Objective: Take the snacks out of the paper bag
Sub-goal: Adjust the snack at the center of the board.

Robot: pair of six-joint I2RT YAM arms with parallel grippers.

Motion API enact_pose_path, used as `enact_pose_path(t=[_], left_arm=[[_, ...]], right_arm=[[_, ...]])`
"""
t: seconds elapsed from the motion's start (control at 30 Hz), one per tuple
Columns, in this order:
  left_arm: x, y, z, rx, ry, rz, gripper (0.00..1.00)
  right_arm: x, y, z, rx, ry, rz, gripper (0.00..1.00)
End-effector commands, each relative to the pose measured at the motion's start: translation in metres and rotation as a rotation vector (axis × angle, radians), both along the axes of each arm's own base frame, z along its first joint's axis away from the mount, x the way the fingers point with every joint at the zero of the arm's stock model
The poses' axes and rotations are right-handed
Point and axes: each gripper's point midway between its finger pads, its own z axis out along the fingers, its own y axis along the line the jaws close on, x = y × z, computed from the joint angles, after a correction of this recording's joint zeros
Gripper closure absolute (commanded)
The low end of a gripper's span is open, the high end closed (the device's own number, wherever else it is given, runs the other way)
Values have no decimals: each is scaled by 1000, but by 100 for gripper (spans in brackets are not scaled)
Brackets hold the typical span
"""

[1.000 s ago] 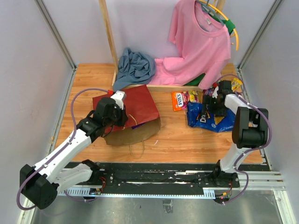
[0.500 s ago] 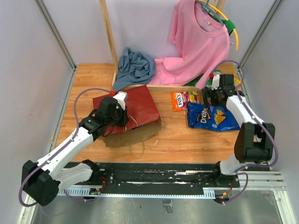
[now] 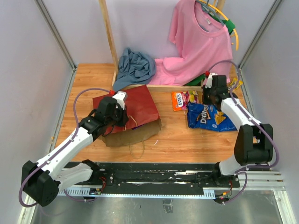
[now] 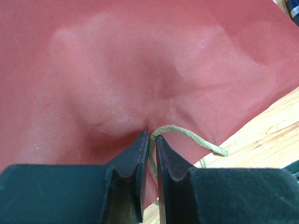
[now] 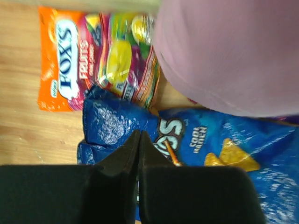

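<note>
Your right tool (image 5: pixel 138 133) has left the slippery Doritos bag (image 5: pixel 205 140), closed empty; left tool (image 4: pixel 152 136) pinches the twine handle (image 4: pixel 189 136) of the flimsy paper bag (image 4: pixel 117 70).

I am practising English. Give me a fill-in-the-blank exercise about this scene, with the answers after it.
1. The left gripper is ____ on the paper bag's twine handle.
2. The right gripper, jaws together, holds ____.
3. In the top view, the orange packet lies ____ of the chip bag.
4. The hanging shirt is ____.

Missing words: shut; nothing; left; pink.
</note>
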Motion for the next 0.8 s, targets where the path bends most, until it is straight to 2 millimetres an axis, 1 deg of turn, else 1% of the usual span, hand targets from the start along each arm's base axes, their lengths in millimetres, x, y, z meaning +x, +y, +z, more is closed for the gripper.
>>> enact_pose_path(t=[0.0,0.1,0.17,0.27,0.33,0.4,0.47,0.6,0.7,0.77], left_arm=[[6,2,14,-9,-45,11,83],[6,3,15,-10,-49,12,83],[6,3,15,-9,-48,12,82],[6,3,15,-10,-50,13,82],[6,4,15,-9,-51,16,82],[5,4,16,-10,-56,19,82],[5,4,16,-11,-55,18,82],[6,4,16,-12,-53,16,82],[5,4,17,-13,-56,16,82],[5,4,17,-14,-58,16,82]], right_arm=[[-20,18,-57,56,133,-21,99],[-30,27,-92,104,203,-23,99],[-34,31,-108,123,255,-18,99],[-39,36,-122,125,329,-10,99],[-41,37,-124,125,355,-6,99],[-40,39,-111,131,335,-3,99],[-36,41,-86,142,276,0,99],[-25,46,-31,179,132,-1,99],[-24,49,-9,198,98,7,98],[-30,54,-3,209,102,21,95]])
